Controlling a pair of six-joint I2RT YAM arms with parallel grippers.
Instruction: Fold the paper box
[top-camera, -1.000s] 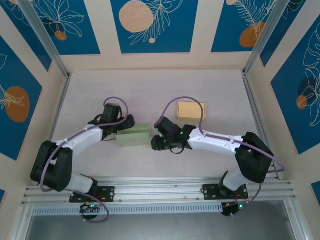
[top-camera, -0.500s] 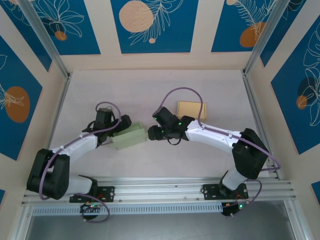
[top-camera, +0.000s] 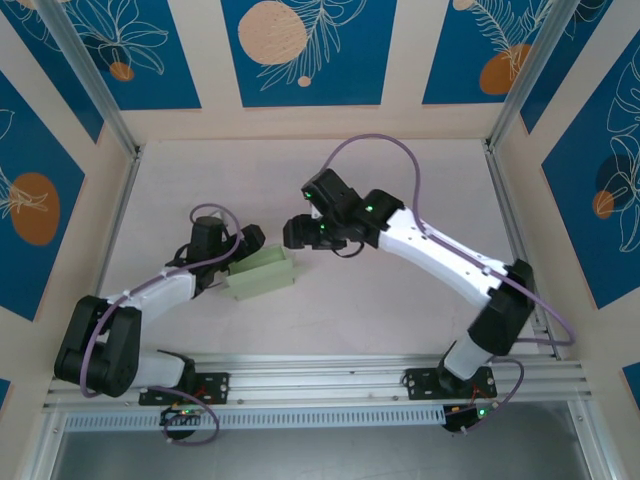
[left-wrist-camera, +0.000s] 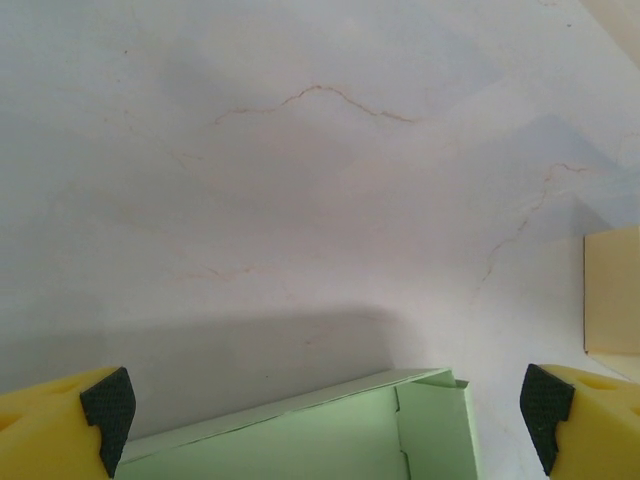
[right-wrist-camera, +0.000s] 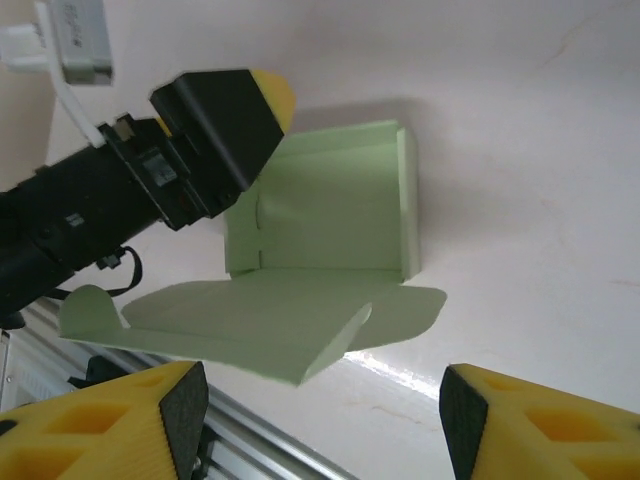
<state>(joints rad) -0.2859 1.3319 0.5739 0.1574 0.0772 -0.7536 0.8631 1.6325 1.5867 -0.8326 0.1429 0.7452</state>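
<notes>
Your green paper box (top-camera: 262, 272) sits on the table (top-camera: 200, 180) between the arms, tray walls up, its lid flap (right-wrist-camera: 260, 322) lying open beside the tray (not yet tucked in). Your left gripper (top-camera: 238, 258) is spread wide across the box's left end, likely to brace it, though I can't tell whether it touches. Your right gripper (top-camera: 296, 232) hovers just beyond the box, jaws apart and empty, probably placed to reach that lid

Table (top-camera: 400, 300): green box (top-camera: 262, 273), maybe tan box (left-wrist-camera: 612, 290)
</notes>
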